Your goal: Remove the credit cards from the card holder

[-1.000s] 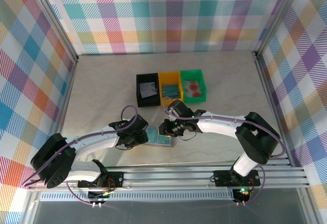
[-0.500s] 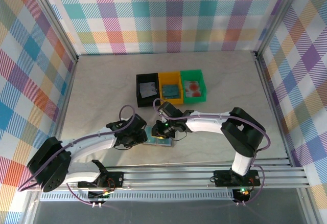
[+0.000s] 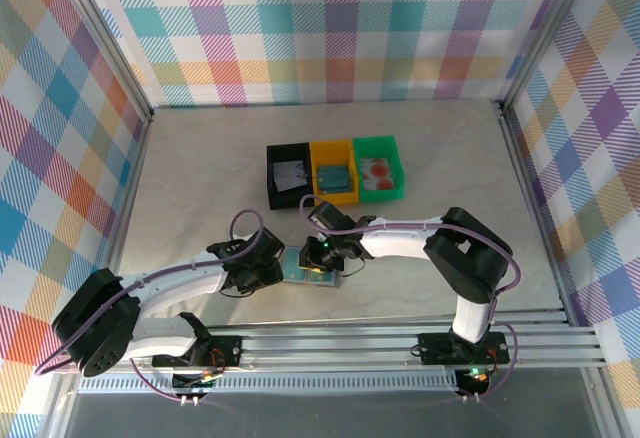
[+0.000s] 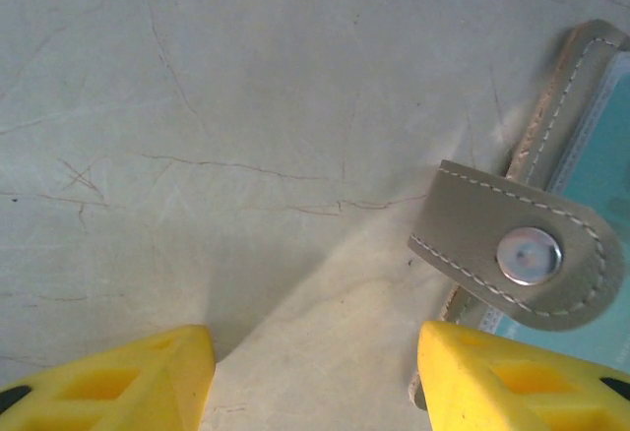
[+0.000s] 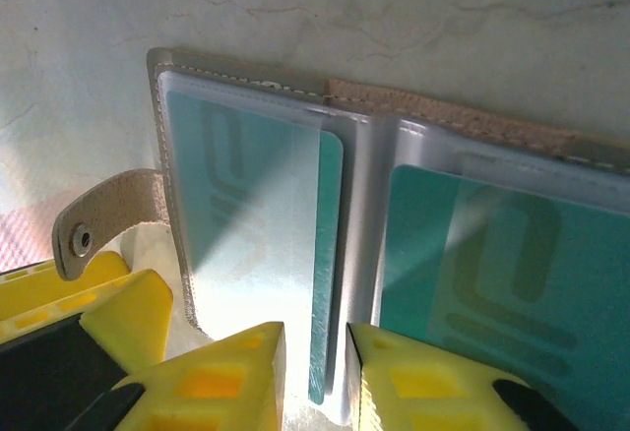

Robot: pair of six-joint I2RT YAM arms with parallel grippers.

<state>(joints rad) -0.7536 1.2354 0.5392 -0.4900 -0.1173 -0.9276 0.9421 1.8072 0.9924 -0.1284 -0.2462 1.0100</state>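
Note:
The grey card holder [image 3: 310, 266] lies open on the table, its snap strap [image 4: 522, 254] folded out to the left. Each clear pocket holds a teal credit card: one in the left panel [image 5: 246, 205], one in the right panel [image 5: 512, 274]. My right gripper [image 5: 315, 377] is low over the holder's middle, open only a narrow way, with the left card's inner edge between its fingertips. My left gripper [image 4: 315, 382] stands open at the holder's left end. Its right finger [image 4: 522, 382] rests on the holder's edge below the strap.
Three small trays stand in a row behind the holder: black [image 3: 272, 180] with a whitish card, yellow [image 3: 333, 196] with a teal card, green [image 3: 380, 194] with a reddish card. Checked walls and metal posts close in the marble table [image 3: 200, 178].
My right gripper has come down and slightly left at the holder's middle fold, the arm swinging left with it. The left gripper has stayed at the holder's left end.

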